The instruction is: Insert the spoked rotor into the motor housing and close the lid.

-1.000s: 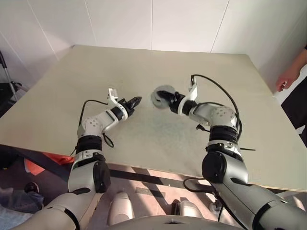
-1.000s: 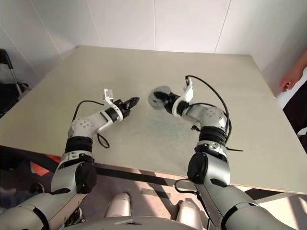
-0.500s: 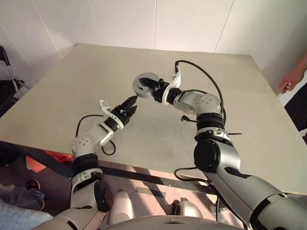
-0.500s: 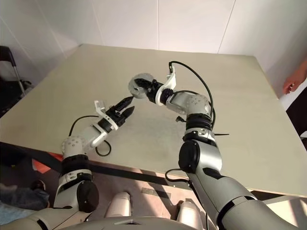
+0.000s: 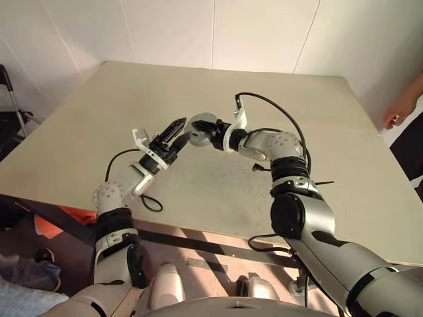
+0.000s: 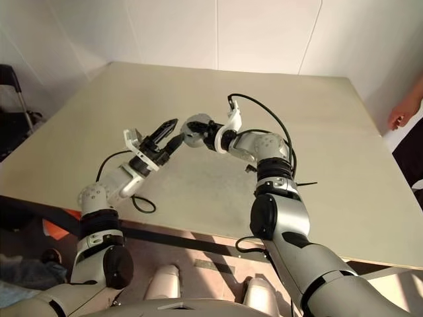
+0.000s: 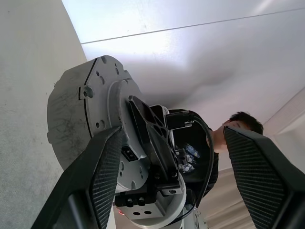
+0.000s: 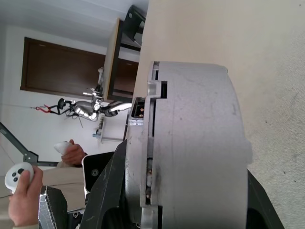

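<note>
since a second ago the gap between my two claws has closed: the right one has carried its load across toward the left, and the left claw, which was pinched shut then, now stands with its fingers apart.

the wide pale beige table takes up most of the head views. off its edge at 3 o'clock a person's hand hangs beside the wall.

near the middle of the table sits the task's main piece, a thick round silvery-grey metal drum that i take for the motor housing. a seam with a small slot runs around it near one face, so a thinner grey piece seems to sit on it, though i cannot tell for sure that this is the lid. it is held level, with its flat faces pointing up and down.

the right gripper is clamped on the motor housing, one black finger against each flat face. the left gripper is at 9 o'clock of the housing, just beside it and not touching, pointing at its rim; its ribbed black fingers are spread wide.

a thin black cable loops above the right forearm.
</note>
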`<state>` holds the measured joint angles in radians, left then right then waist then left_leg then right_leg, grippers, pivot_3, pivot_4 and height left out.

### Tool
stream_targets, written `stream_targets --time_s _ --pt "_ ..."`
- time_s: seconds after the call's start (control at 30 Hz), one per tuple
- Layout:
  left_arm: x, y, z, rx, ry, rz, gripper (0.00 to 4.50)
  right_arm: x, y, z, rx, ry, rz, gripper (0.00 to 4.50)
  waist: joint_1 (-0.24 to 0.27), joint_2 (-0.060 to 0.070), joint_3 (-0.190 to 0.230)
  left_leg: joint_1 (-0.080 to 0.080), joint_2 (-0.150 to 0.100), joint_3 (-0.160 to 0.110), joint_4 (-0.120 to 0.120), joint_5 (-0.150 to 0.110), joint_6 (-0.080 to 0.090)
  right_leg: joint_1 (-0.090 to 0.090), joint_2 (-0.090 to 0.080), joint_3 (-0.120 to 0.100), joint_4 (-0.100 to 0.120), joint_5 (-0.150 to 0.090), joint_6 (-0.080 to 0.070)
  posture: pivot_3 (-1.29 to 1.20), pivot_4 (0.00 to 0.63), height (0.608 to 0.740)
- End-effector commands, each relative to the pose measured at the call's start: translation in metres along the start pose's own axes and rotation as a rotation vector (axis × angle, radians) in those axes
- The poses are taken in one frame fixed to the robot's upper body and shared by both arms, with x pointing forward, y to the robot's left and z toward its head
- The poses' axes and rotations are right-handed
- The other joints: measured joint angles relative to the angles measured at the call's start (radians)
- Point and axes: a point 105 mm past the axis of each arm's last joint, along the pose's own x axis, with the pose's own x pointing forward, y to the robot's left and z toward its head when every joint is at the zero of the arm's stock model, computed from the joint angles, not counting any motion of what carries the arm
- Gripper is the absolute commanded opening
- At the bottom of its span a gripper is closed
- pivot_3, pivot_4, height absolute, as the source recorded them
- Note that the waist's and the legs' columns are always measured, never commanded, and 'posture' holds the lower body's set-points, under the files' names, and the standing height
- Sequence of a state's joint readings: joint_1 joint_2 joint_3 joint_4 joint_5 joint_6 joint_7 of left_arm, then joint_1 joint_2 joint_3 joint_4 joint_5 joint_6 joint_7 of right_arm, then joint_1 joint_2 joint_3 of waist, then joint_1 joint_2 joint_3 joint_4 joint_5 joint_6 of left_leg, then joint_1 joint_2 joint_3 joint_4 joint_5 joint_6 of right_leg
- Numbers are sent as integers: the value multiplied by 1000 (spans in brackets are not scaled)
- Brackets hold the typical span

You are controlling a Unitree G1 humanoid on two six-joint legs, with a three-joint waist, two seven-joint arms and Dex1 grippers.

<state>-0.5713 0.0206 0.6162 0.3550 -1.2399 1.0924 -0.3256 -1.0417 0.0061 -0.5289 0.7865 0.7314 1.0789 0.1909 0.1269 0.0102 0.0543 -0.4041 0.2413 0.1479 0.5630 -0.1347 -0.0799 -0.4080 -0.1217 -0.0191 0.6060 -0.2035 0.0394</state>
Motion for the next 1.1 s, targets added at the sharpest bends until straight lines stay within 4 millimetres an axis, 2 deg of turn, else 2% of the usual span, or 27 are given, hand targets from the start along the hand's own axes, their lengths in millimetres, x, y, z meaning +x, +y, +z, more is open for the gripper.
stream_targets --time_s 0.03,0.47,0.77,1.1 --pt "1 2 -5 -4 26 -3 3541 -2 29 13 -33 -39 100 2271 0 0 0 0 0 0 0 0 0 0 0 0 0 0 1 0 0 740" --pt "-9 1 -9 6 32 -24 3541 -12 69 34 -21 -90 205 2271 -1 0 0 0 0 0 1 0 0 0 0 0 1 0 1 0 0 740" --pt "-8 1 -9 5 21 -29 3541 -15 78 35 -30 -90 229 2271 -1 0 0 1 0 0 2 0 0 1 0 0 1 1 1 0 0 740" --pt "2 -4 -8 4 32 -60 3541 -14 79 29 -47 -68 235 2271 -1 0 0 0 0 0 2 0 0 1 0 0 2 1 1 0 0 740"
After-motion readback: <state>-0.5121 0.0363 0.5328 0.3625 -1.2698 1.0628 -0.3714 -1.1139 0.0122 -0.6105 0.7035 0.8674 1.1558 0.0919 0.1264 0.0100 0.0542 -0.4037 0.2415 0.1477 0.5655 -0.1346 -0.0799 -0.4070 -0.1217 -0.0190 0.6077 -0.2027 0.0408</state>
